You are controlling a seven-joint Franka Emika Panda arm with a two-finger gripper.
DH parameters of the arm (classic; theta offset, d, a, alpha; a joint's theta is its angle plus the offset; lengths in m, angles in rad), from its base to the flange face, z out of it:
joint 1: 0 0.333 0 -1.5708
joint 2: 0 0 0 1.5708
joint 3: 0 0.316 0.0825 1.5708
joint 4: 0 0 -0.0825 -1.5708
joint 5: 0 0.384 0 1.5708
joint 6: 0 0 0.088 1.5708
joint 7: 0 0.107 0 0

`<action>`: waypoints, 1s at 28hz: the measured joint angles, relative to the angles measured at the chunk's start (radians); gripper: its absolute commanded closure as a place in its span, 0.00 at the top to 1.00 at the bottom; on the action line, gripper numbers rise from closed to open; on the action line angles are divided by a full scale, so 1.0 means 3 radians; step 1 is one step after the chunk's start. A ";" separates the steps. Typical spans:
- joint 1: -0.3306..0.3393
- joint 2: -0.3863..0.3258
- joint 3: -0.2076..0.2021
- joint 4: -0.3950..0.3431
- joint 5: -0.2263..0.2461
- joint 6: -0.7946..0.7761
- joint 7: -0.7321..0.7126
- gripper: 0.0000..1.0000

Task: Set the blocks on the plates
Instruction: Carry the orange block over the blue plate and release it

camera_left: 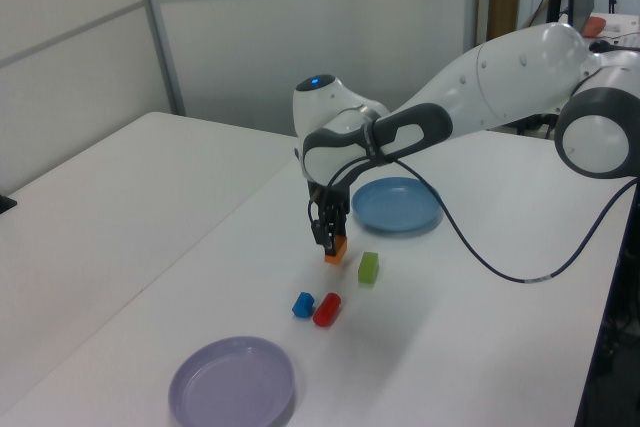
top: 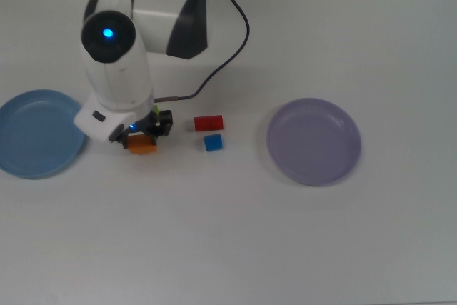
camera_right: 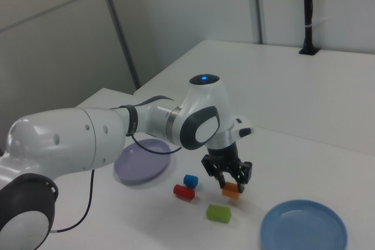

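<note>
1. Your claw (camera_left: 331, 241) is clamped on the orange block (camera_left: 335, 249), holding it just off the desk (top: 228, 233), with clear space under it in the left view
2. You can see the same grip in the right view, where the orange block (camera_right: 231, 190) sits between the dark fingers (camera_right: 212, 175)
3. Your green block (camera_left: 368, 267) lies on the desk just beside the claw, on the left view's right; in the top view the arm hides nearly all of it
4. You have the red block (top: 208, 123) and the blue cube (top: 213, 142) lying close together on the desk, between the claw and the lavender plate (top: 314, 141)
5. Your light blue plate (top: 37, 132) sits at the top view's left edge, near the claw but apart from it
6. Neither of your plates carries a block
</note>
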 measured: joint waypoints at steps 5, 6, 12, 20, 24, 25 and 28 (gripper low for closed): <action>-0.0154 -0.0145 -0.0007 0.0039 0.0000 -0.0062 0.0000 0.38; -0.0194 -0.0169 -0.0008 0.0047 0.0000 -0.0073 0.0000 0.38; -0.0603 -0.0215 -0.0019 0.0073 0.0000 -0.0081 -0.0071 0.38; -0.1148 -0.0071 -0.0020 0.0074 0.0006 0.0108 -0.0258 0.39; -0.1193 0.0033 -0.0014 0.0074 0.0006 0.0166 -0.0271 0.40; -0.1188 0.0051 -0.0006 0.0074 0.0006 0.0168 -0.0271 0.41; -0.1162 0.0093 0.0024 0.0075 0.0007 0.0169 -0.0270 0.48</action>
